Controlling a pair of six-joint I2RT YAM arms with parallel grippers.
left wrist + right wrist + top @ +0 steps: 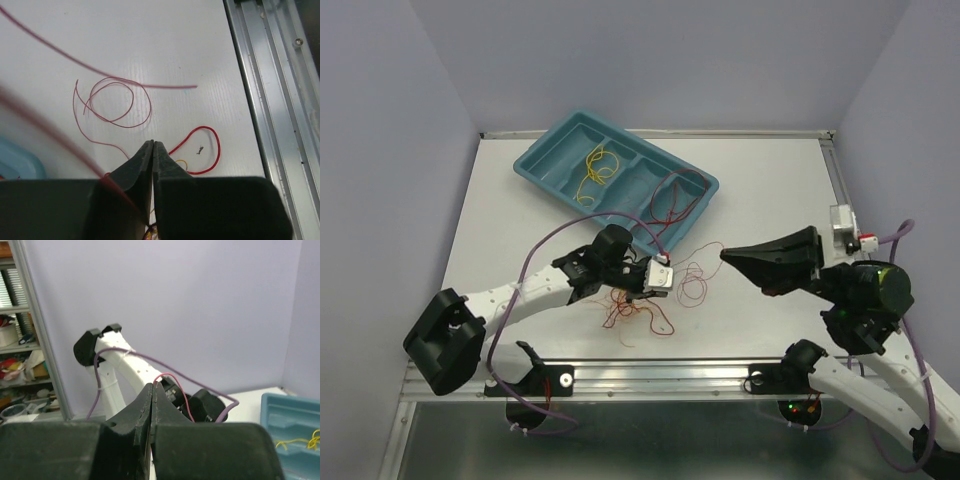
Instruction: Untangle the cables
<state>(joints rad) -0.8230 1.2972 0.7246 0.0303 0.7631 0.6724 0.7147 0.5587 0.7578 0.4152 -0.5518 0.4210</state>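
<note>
A tangle of thin red and orange cables (636, 306) lies on the white table in front of the arms, with a loose red coil (694, 282) beside it. My left gripper (638, 290) points down over the tangle. In the left wrist view it (152, 143) is shut, and a blurred red strand (75, 150) runs into the closed jaws. A bright red loop (216, 145) and a thin coil (120, 102) lie on the table beyond. My right gripper (725, 256) is raised and shut on a thin red cable (175, 382) that arcs from its tip (153, 385).
A teal compartment tray (535, 160) at the back holds a yellow cable (595, 170) and a red cable (677, 196); it also shows in the right wrist view (290, 412). An aluminium rail (650, 375) runs along the near edge. A purple cable (845, 230) sits at the right edge.
</note>
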